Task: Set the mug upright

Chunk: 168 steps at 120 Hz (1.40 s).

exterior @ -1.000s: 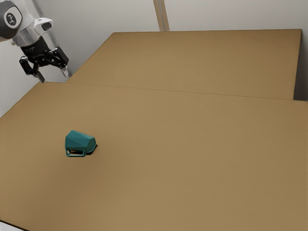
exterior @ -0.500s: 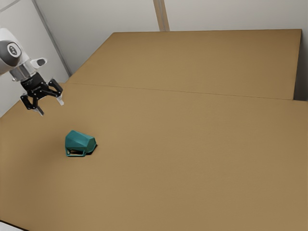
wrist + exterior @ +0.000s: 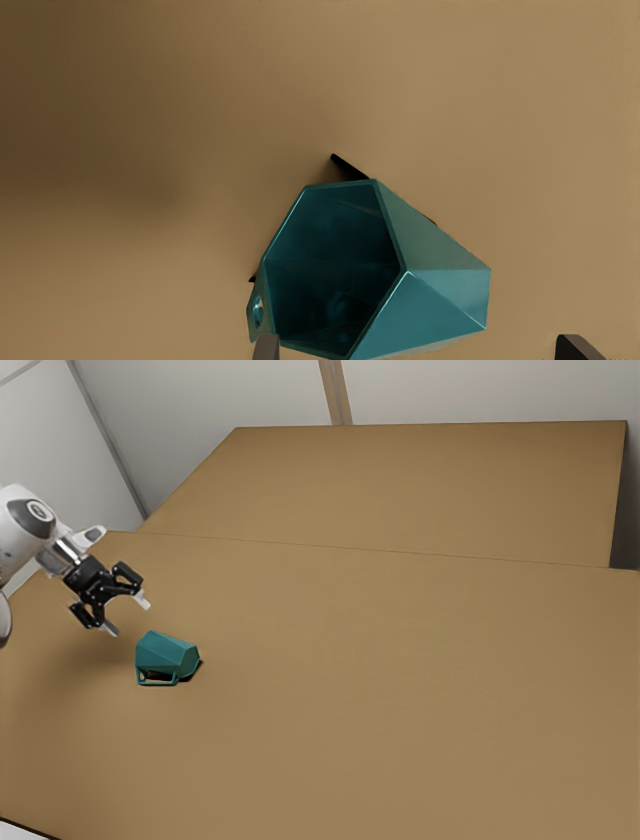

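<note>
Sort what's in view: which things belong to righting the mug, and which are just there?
Part of the job:
- teal mug, lying on its side
- end effector, open, near the mug

Just there:
- brown table, merely the surface under the mug
- pale wall
- tan strip beyond the table

Pincer (image 3: 127, 616) lower in exterior view than in both earlier pictures, come from well apart to near mug (image 3: 167, 656), tilted more toward exterior view's right. Arm (image 3: 22, 542) sunk too, baring wall (image 3: 45, 425) it covered; pale link (image 3: 4, 620) appeared at view's left edge. Soft shadow (image 3: 90, 656) darker near mug.
</note>
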Each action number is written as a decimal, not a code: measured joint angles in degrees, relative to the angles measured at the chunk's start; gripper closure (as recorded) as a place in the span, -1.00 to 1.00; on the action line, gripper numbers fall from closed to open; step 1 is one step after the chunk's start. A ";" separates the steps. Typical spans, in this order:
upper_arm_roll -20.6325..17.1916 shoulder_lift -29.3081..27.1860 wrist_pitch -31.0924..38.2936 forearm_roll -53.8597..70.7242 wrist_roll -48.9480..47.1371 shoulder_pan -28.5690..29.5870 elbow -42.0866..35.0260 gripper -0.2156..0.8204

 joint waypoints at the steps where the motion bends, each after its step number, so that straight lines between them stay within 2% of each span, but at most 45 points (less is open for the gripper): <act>1: 0.01 0.14 -0.01 -0.18 0.16 0.00 0.01 -0.58; 87: 0.08 5.99 -0.35 -10.52 8.07 0.00 -1.91 -0.57; 92: 0.08 6.05 -0.37 -10.64 8.30 0.00 -1.74 -0.44; 109: 0.01 5.93 -0.73 -10.63 8.94 -0.01 -1.27 0.23; 120: -0.01 5.85 -0.86 -10.57 9.29 0.00 -1.22 0.52; 136: -0.13 5.64 -0.88 -10.40 9.57 -0.03 -0.86 0.72; 168: -0.36 5.26 -0.99 -10.41 9.90 -0.22 0.00 0.83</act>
